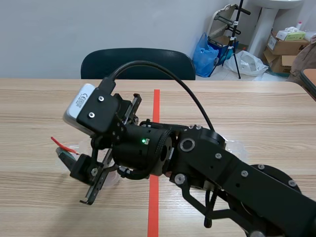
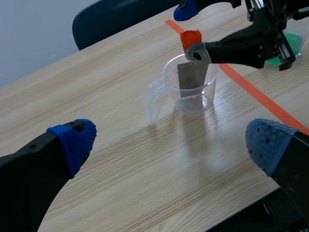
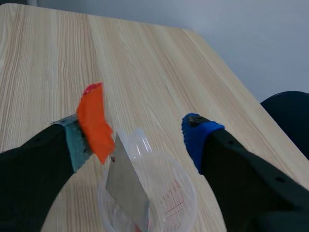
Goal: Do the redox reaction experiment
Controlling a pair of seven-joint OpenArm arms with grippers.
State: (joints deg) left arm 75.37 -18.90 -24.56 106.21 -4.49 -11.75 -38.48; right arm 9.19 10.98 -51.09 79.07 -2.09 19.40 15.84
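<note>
A clear measuring cup (image 2: 166, 72) stands on the wooden table. A grey metal strip (image 2: 190, 77) with an orange tag (image 3: 94, 121) on its top end stands tilted inside the cup (image 3: 178, 193). My right gripper (image 3: 142, 135) hangs over the cup, open. The tag lies against one of its pads (image 3: 72, 142), and the other fingertip (image 3: 198, 133) is well clear. The left gripper (image 2: 171, 142) is open, short of the cup, with nothing between its fingers. In the scene view the right arm (image 1: 197, 158) reaches past the tape line and hides most of the cup; the strip (image 1: 64, 157) shows beside it.
A second clear cup of green liquid (image 2: 293, 41) sits beyond the right gripper, across the orange tape line (image 2: 251, 89). A dark chair (image 1: 138, 61) stands at the far table edge. Boxes and bags lie on the floor behind.
</note>
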